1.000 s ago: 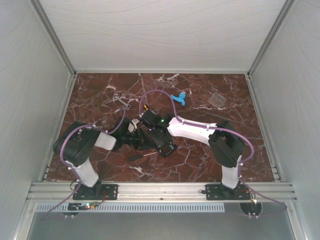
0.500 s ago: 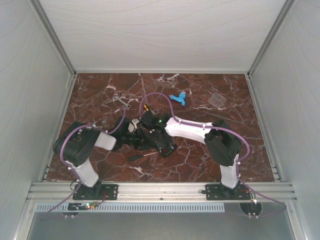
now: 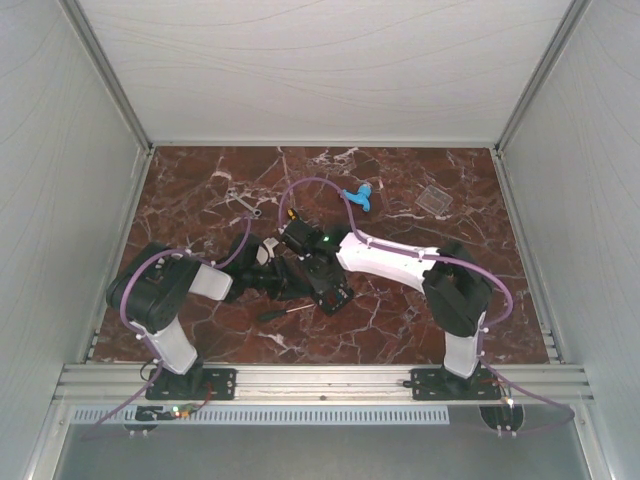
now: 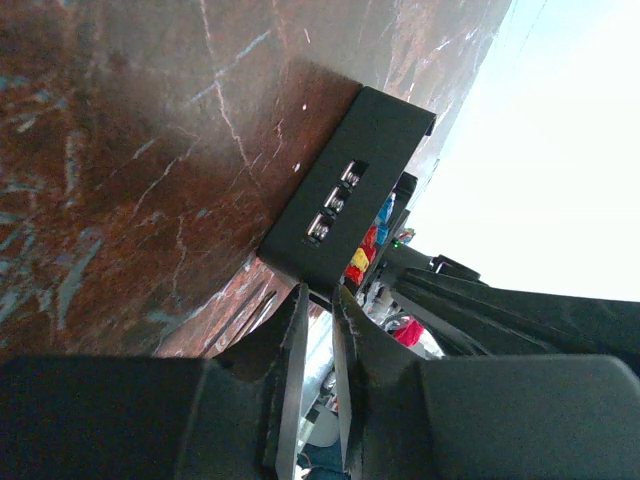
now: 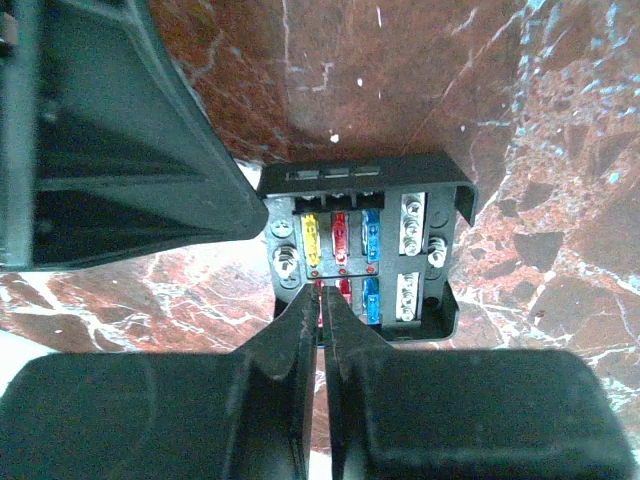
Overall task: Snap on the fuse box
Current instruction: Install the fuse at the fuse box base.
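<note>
1. The fuse box lies open on the table, near the middle and between the two arms. Yellow, red and blue fuses show inside it.
2. The right gripper is clenched, fingers pressed together, with its tips over the box's near row of fuses.
3. The left gripper sits at the box's edge with only a slim slit between its fingers. I cannot tell if it pinches the rim. Its body crowds the box's corner in the right wrist view.
4. The clear cover lies well apart, far right.
5. A blue piece sits behind the box, beside a purple cable.
6. A wrench lies far left, and a screwdriver lies just left of the box.
</note>
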### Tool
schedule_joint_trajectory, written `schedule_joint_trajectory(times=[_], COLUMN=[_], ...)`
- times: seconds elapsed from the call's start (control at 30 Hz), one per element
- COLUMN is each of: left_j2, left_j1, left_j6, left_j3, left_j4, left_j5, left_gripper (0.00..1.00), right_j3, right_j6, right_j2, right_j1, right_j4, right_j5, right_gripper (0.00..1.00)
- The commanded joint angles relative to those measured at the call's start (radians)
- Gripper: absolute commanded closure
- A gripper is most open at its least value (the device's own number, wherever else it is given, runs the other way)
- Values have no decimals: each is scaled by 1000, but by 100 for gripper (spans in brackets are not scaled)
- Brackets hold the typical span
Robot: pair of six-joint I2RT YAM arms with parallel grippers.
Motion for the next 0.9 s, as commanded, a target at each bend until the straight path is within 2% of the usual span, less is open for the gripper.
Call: schedule_joint_trajectory(times=[0.0,0.6,0.87], left_j2=[5,0,-1], left_j1=[-5,-5,-5], left_j6=[14,14,11], left_j3=[23,22,21], left_j4=[7,9,13], left_j5=[6,8,8], left_gripper=[85,86,86], right_j3=[51,55,49], right_j6=[2,14,13], right_j2=[-40,61,91], right_j1=[5,1,2], right_j4=[18,17,-42], right_j5=[9,0,-14], right_gripper=[97,98,100])
